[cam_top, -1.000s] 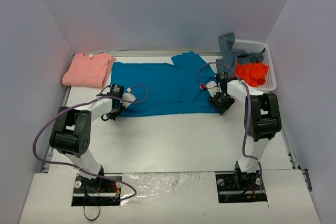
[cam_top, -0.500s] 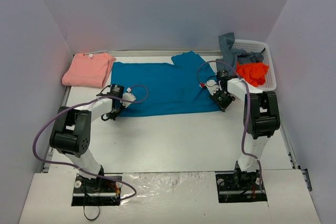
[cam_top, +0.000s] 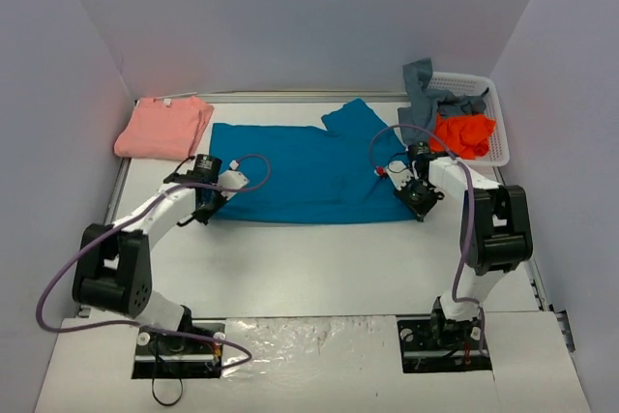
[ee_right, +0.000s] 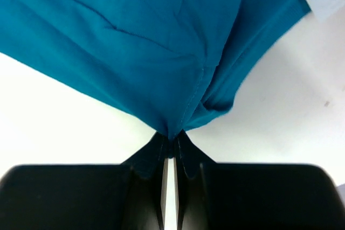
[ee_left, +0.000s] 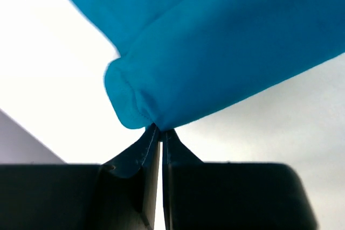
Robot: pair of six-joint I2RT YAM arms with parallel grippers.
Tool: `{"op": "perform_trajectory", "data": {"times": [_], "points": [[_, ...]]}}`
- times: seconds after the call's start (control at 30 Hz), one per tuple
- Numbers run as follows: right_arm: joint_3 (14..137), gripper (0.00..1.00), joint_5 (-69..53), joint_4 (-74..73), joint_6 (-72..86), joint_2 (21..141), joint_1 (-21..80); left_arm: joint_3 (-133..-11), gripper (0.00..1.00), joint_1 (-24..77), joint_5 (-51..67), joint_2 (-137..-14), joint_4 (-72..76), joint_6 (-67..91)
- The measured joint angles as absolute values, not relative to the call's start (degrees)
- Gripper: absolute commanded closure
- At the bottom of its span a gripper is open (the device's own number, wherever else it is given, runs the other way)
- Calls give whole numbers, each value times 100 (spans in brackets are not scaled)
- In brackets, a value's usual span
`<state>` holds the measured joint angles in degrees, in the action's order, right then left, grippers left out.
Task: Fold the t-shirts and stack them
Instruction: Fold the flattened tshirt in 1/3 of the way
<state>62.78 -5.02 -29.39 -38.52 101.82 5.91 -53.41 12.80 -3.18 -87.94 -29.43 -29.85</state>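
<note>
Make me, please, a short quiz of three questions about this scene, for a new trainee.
1. True or false: the left pincer and the right pincer are both shut on the teal-blue t-shirt.
2. Where does the orange t-shirt lie?
A. in the white basket
B. in the right pincer
C. under the teal-blue t-shirt
3. What colour is the folded t-shirt at the far left corner?

Key: 1 true; 2 A; 3 salmon-pink.
</note>
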Motion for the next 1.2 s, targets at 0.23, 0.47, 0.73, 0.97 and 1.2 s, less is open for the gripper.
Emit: {"op": "perform_trajectory", "data": {"times": [0.23, 0.47, 0.73, 0.97, 1.2], "points": [[5918, 100, -543, -3481, -3942, 9139, 593, -5240, 98, 1280, -279, -7522, -3454, -3011], [5782, 100, -694, -4025, -4108, 8283, 593, -5070, 98, 1280, -279, -6748, -3999, -3107], [5664, 100, -849, -4685, -4268, 7712, 598, -4906, 98, 1280, -276, -6294, -4379, -3135], [5520, 86, -945, -5092, -4431, 7317, 598, -4884, 94, 1280, -69, -6119, -4716, -3236], [5406, 50, -989, -5522, -4659, 7091, 598, -4884, 72, 1280, 574, -5822, -5507, -3662]]}}
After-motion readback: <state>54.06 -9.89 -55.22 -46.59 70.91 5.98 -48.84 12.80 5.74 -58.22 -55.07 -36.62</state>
